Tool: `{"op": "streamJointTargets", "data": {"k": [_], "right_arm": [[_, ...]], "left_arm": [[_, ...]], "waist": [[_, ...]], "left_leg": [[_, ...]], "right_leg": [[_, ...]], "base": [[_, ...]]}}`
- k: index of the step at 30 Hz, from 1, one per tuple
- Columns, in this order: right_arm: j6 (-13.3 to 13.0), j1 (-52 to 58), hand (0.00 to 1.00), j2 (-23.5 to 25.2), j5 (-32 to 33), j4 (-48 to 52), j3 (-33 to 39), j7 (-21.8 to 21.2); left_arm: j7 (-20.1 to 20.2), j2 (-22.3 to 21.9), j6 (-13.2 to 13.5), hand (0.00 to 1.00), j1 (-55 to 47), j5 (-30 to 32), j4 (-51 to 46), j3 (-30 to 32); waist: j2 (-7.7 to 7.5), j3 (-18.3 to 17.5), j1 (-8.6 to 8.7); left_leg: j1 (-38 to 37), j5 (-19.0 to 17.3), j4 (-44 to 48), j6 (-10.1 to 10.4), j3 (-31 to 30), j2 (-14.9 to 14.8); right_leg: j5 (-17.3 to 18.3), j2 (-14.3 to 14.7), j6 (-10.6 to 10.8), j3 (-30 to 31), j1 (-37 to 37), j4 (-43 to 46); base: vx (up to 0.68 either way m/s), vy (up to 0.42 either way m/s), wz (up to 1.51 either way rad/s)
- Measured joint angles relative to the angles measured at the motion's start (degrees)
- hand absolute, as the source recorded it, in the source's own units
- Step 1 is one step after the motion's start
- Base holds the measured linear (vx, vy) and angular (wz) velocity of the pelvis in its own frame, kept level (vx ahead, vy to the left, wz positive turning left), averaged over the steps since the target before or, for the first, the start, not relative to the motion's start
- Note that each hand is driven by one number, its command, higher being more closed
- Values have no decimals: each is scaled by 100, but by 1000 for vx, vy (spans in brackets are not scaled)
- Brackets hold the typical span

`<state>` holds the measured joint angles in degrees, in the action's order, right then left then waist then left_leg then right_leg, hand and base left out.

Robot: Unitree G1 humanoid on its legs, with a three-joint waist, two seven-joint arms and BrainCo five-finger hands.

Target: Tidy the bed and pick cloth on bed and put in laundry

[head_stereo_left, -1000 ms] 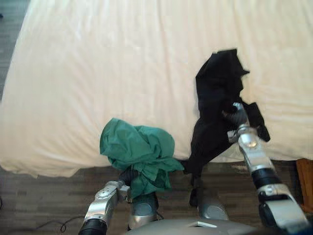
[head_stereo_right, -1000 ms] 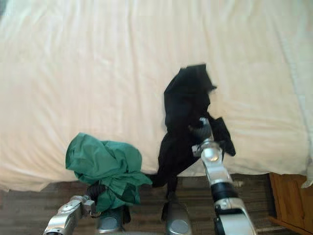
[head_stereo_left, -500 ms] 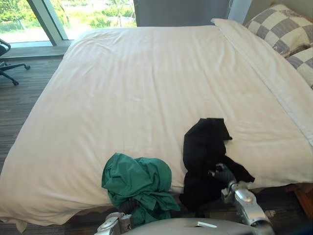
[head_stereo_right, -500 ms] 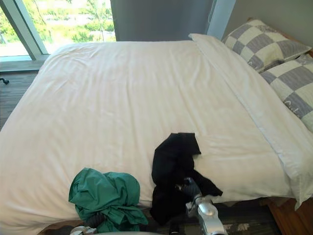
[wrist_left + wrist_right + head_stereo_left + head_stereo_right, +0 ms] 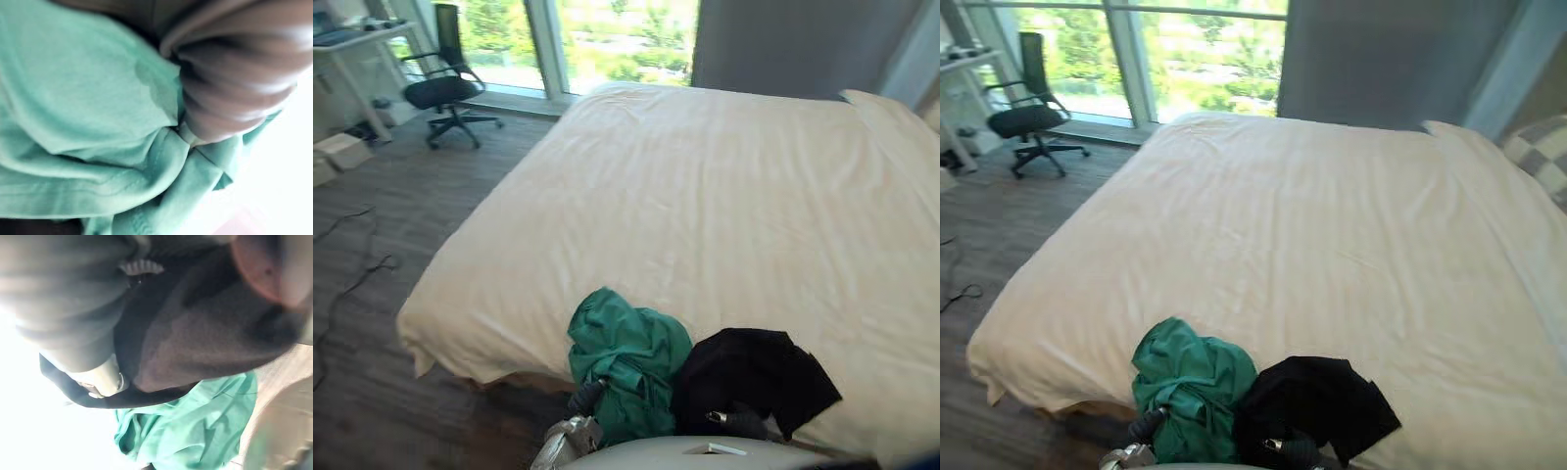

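Green crumpled cloth [image 5: 631, 357] and soft black cloth [image 5: 754, 377] now touch at the near edge of the big cream bed [image 5: 724, 196]. The black one was stretched out before and is now bunched up. The left hand [image 5: 585, 397] and right hand [image 5: 739, 423] grip the green cloth and the black cloth. Both cloths look ready for the laundry.

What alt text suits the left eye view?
A green cloth and a black cloth touch at the near edge of a cream bed, with the left hand and right hand at them. An office chair stands by the window.
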<state>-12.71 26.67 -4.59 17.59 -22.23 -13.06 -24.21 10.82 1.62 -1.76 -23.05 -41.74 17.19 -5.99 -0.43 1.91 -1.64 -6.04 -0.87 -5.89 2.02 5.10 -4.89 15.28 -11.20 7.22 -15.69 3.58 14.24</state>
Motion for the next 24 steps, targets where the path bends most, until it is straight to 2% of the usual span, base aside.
{"op": "streamJointTargets", "data": {"k": [1, 2, 3, 5, 6, 7, 8, 9, 10, 11, 12, 13, 14, 15, 16, 17, 18, 20, 22, 24], "right_arm": [[1, 75, 100, -1, 16, 254, -70, 59], [22, 220, 100, -1, 25, 758, -218, 157], [91, 311, 100, -1, 68, 1055, -352, 218], [206, 456, 100, 33, 301, 1454, -592, 334], [239, 463, 100, 99, 413, 1549, -657, 383], [239, 476, 100, 222, 595, 1598, -659, 475], [238, 487, 100, 262, 684, 1628, -660, 508], [249, 501, 100, 373, 819, 1684, -708, 565], [247, 577, 100, 372, 806, 1825, -784, 605], [243, 692, 100, 354, 787, 2010, -844, 601], [242, 749, 100, 348, 778, 2116, -883, 602], [244, 720, 100, 320, 764, 2208, -944, 602], [258, 569, 100, 278, 765, 2212, -972, 636], [275, 470, 100, 257, 766, 2170, -995, 659], [322, 338, 100, 214, 765, 2072, -1030, 684], [356, 247, 100, 135, 764, 1916, -1042, 767], [388, 204, 100, 48, 752, 1664, -1034, 892], [408, 214, 100, -164, 758, 1544, -1024, 1058], [422, 231, 100, -221, 758, 1425, -1027, 1133], [431, 275, 100, -212, 759, 1373, -1059, 1203]], "left_arm": [[-112, -14, -14, 100, -59, -52, -235, -38], [-327, -66, -17, 100, -207, -258, -681, -71], [-477, -106, -12, 100, -330, -413, -934, -67], [-698, -132, 43, 100, -391, -663, -1281, -66], [-706, -154, 180, 100, -424, -724, -1372, -53], [-608, -159, 389, 100, -500, -724, -1359, -40], [-509, -168, 496, 100, -576, -724, -1356, -31], [-169, -183, 804, 100, -782, -727, -1339, 54], [9, -184, 980, 100, -916, -727, -1333, 108], [119, -181, 1114, 100, -1078, -726, -1330, 109], [174, -191, 1184, 100, -1185, -726, -1330, 96], [186, -255, 1371, 100, -1334, -692, -1277, -45], [149, -261, 1487, 100, -1239, -561, -1179, -295], [114, -263, 1494, 100, -1130, -541, -1106, -415], [56, -234, 1497, 100, -982, -467, -987, -576], [-67, -142, 1484, 100, -742, -463, -801, -765], [-223, -113, 1405, 100, -566, -469, -607, -925], [-328, -33, 1326, 100, -554, -495, -611, -948], [-473, 154, 1321, 100, -479, -519, -616, -989], [-544, 335, 1294, 100, -438, -669, -626, -991]], "waist": [[24, -12, 0], [45, -15, -40], [65, -13, -89], [39, -4, -105], [24, 3, -145], [-12, 30, -175], [-7, 52, -174], [-86, 146, -249], [-105, 207, -256], [-99, 226, -264], [-93, 219, -297], [55, 235, -390], [115, 317, -338], [91, 373, -316], [90, 502, -311], [20, 611, -243], [16, 637, -227], [74, 607, -210], [72, 584, -206], [9, 575, -170]], "left_leg": [[62, 29, 2, -45, 95, -2], [135, 215, 15, -96, 100, 34], [186, 344, 37, 33, -55, 97], [386, 491, 37, 12, -317, 282], [522, 599, 38, -109, -289, 405], [620, 668, 51, -401, -31, 516], [635, 528, 97, -650, 257, 541], [694, 176, 450, -887, 1105, 379], [704, 28, 793, -866, 1652, 197], [696, -74, 1035, -820, 1842, 113], [690, -118, 1123, -799, 1806, 128], [667, -79, 1111, -761, 1659, 185], [704, -21, 1070, -657, 1474, 221], [706, 2, 1061, -623, 1421, 242], [710, 14, 1090, -604, 1362, 309], [787, -94, 1200, -561, 1311, 473], [804, -470, 1501, -649, 1635, 345], [779, -631, 1865, -625, 2082, 154], [746, -501, 1717, -554, 1876, 308], [446, -155, 878, -702, 1507, 647]], "right_leg": [[12, -38, 17, -101, 10, -6], [3, -117, 46, -314, 96, 34], [15, -182, 28, -433, 144, 67], [44, -292, -27, -530, 311, 66], [48, -359, -36, -760, 432, 74], [24, -489, -22, -1155, 616, 82], [-7, -507, 4, -1386, 722, 88], [-92, -545, -15, -1820, 1004, 139], [-173, -553, -18, -2045, 1198, 210], [-245, -591, -34, -2228, 1294, 393], [-281, -636, -60, -2286, 1291, 621], [-220, -731, -173, -2260, 1154, 982], [229, -430, -59, -2095, 1139, 546], [268, -275, -147, -2012, 1152, 252], [185, -86, -212, -1957, 1155, -196], [42, -6, -228, -2120, 1320, -630], [-70, -57, -164, -2238, 1439, -689], [-87, -78, -133, -2332, 1584, -617], [-133, -187, -63, -2538, 1594, -388], [-271, -381, -89, -2774, 1577, 8]], "base": [[103, -5, 120], [131, -4, 99], [176, 4, 144], [152, 18, 160], [134, 26, 198], [128, 43, 200], [195, 57, 203], [193, 32, 172], [260, 5, 181], [199, -21, 124], [240, 22, 88], [181, 18, 66], [135, 11, 58], [41, -7, 57], [-15, 4, 61], [9, 51, 56], [41, 51, 43], [110, 45, 33], [84, 58, 65], [77, 90, 98]]}}
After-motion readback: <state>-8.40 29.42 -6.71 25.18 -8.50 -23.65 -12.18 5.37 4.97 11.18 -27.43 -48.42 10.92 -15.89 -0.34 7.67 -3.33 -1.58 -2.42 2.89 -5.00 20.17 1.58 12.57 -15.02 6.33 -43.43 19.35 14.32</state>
